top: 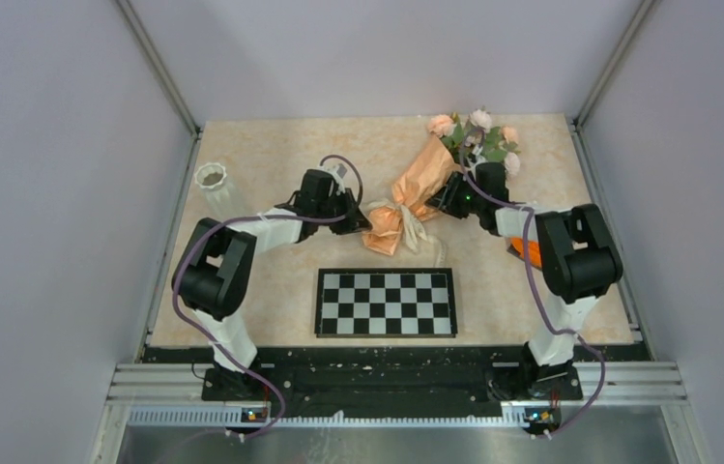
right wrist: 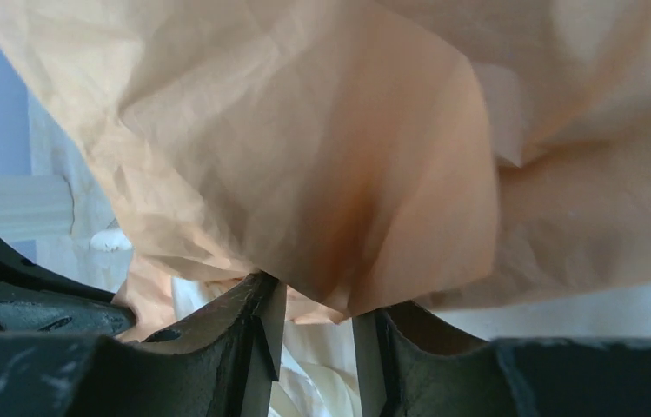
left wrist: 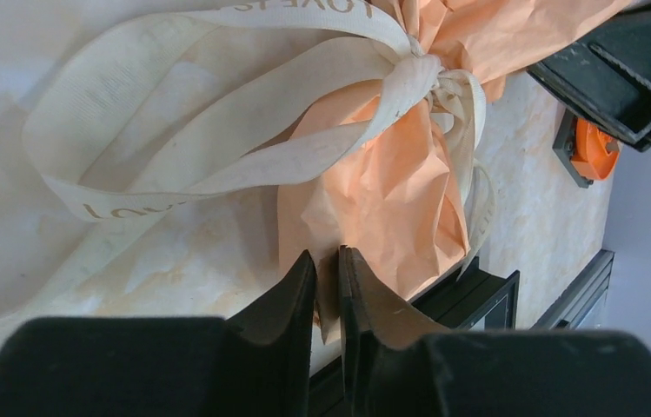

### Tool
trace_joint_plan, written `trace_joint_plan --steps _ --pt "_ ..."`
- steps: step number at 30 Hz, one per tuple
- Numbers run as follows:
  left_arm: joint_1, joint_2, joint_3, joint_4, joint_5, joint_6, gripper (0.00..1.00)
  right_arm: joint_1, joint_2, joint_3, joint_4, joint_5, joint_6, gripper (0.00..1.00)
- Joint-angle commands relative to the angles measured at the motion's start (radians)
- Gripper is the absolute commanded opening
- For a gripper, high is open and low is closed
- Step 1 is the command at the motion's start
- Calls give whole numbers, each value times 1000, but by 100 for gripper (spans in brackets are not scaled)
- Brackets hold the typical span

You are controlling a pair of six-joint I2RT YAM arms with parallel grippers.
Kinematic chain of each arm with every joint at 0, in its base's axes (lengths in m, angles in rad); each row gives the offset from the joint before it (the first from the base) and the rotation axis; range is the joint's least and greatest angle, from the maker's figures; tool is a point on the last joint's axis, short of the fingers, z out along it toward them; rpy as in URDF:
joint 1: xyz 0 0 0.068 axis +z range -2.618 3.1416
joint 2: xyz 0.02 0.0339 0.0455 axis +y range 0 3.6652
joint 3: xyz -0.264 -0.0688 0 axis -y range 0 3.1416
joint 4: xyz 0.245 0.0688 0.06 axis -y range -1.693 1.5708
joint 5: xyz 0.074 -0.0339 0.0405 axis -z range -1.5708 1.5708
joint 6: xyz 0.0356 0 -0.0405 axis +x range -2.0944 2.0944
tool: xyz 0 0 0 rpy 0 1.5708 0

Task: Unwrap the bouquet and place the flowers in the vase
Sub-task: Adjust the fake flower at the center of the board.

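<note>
The bouquet lies slantwise at the back middle of the table, its peach paper cone tied with a cream ribbon. The flowers stick out of its far right end. My left gripper is at the cone's lower left tip. In the left wrist view it is shut on a thin edge of the peach paper. My right gripper is at the cone's middle. In the right wrist view its jaws stand apart, with a fold of the paper at their tips. The white ribbed vase stands far left.
A black and white checkerboard lies near the front middle. An orange object sits by the right arm, also seen in the left wrist view. Grey walls close the table on three sides.
</note>
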Motion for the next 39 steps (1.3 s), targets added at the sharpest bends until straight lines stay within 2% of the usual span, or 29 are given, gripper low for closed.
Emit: trace_joint_plan --steps 1,6,23,29,34,37,39 --pt "-34 14 -10 70 28 -12 17 28 51 86 24 -60 -65 34" --pt "-61 -12 -52 78 8 -20 11 67 122 168 -15 -77 -102 32" --pt "-87 -97 -192 137 -39 -76 9 208 313 457 -164 -100 -217 31" --pt "-111 -84 -165 157 -43 -96 9 208 276 460 -210 -66 -249 31" --pt "-119 -77 -144 160 -45 -105 10 208 192 431 -272 7 -303 36" --pt "-119 -97 -142 138 -56 -96 15 208 141 413 -309 52 -335 40" --pt "-119 -116 -141 117 -63 -88 23 207 98 394 -324 80 -355 45"
